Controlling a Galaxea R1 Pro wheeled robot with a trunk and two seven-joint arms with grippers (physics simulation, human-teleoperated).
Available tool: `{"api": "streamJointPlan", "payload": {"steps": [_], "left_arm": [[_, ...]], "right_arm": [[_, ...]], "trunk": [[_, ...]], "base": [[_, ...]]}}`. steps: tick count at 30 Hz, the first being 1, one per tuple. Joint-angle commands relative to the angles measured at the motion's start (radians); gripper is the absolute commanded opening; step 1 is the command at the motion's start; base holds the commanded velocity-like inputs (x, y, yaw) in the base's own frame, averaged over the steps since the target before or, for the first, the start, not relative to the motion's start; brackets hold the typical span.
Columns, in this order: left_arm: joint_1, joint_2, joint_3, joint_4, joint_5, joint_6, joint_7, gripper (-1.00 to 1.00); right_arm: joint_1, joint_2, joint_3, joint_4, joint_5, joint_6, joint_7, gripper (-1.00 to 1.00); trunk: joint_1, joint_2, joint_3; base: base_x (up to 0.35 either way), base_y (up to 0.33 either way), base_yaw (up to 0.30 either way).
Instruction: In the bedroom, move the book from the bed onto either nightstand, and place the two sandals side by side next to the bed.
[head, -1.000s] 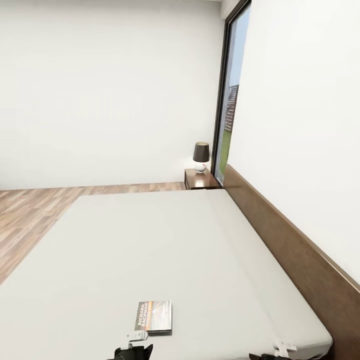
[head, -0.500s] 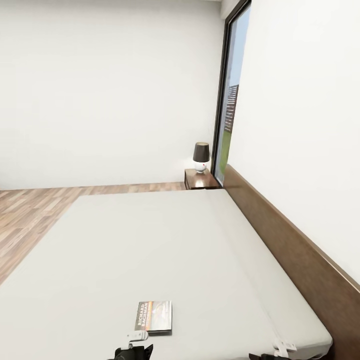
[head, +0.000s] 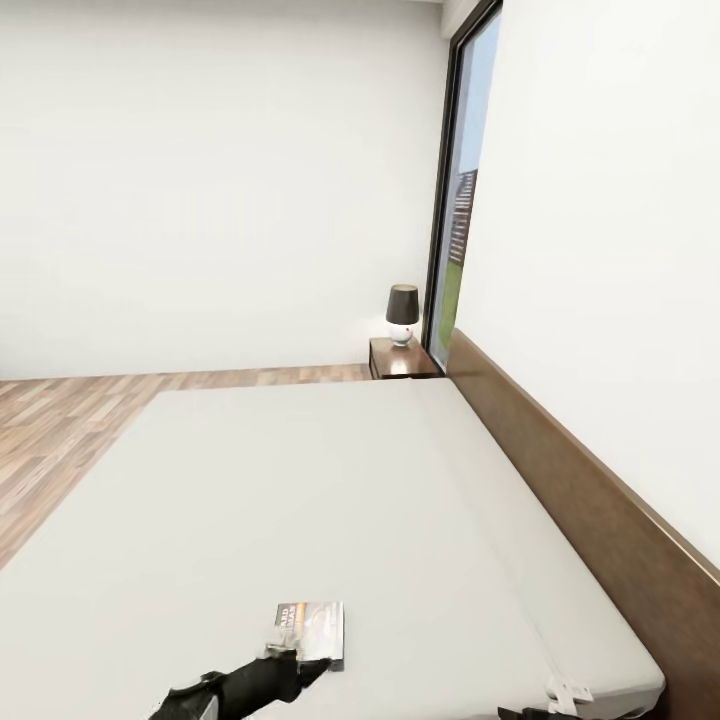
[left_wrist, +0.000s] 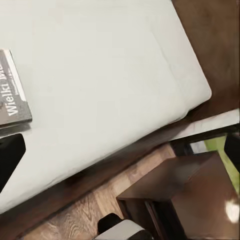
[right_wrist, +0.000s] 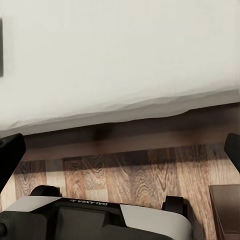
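Reaching over the book (head: 312, 630) on the bed (head: 300, 480), the left pincer (head: 280, 648) seemingly spread wide.

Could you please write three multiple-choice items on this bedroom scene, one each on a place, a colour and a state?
1. Where does the book lie?
A. on the mattress
B. on the floor
C. on the nightstand

2. What colour is the shade of the lamp on the nightstand?
A. bright blue
B. dark, nearly black
C. orange

3. How does the left pincer stand to the book?
A. far away, near the window
B. holding it high in the air
C. at its near edge, with the book flat on the bed

Answers: 1 A, the book rests on the off-white mattress; 2 B, the shade looks dark; 3 C, the arm reaches to the book's edge.
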Motion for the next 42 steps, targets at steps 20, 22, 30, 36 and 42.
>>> {"api": "streamJointPlan", "payload": {"steps": [20, 22, 30, 36, 42], "left_arm": [[-0.149, 0.023, 0.059, -0.539, 0.009, 0.485, -0.033, 1.00], [-0.190, -0.011, 0.060, -0.542, 0.010, 0.486, 0.062, 1.00], [-0.338, -0.149, 0.058, -0.502, 0.054, 0.482, 0.598, 1.00], [-0.348, -0.154, 0.057, -0.350, 0.126, 0.419, 0.795, 1.00], [-0.348, -0.156, 0.055, -0.285, 0.132, 0.408, 0.879, 1.00]], "right_arm": [[-0.001, 0.001, -0.002, 0.001, -0.004, 0.002, 0.004, 1.00], [-0.001, 0.001, -0.002, 0.001, -0.003, 0.002, 0.004, 1.00], [-0.001, 0.002, -0.002, 0.001, -0.004, 0.002, 0.006, 1.00], [-0.001, 0.002, -0.003, 0.001, -0.004, 0.002, 0.013, 1.00], [-0.001, 0.002, -0.002, 0.001, -0.005, 0.002, 0.014, 1.00]], "trunk": [[0.001, -0.002, -0.002], [0.001, -0.002, -0.002], [0.001, -0.002, -0.002], [0.001, -0.002, -0.002], [0.001, -0.002, -0.002]], "base": [[0.000, 0.000, 0.000], [0.000, 0.000, 0.000], [0.000, 0.000, 0.000], [0.000, 0.000, 0.000], [0.000, 0.000, 0.000]]}}
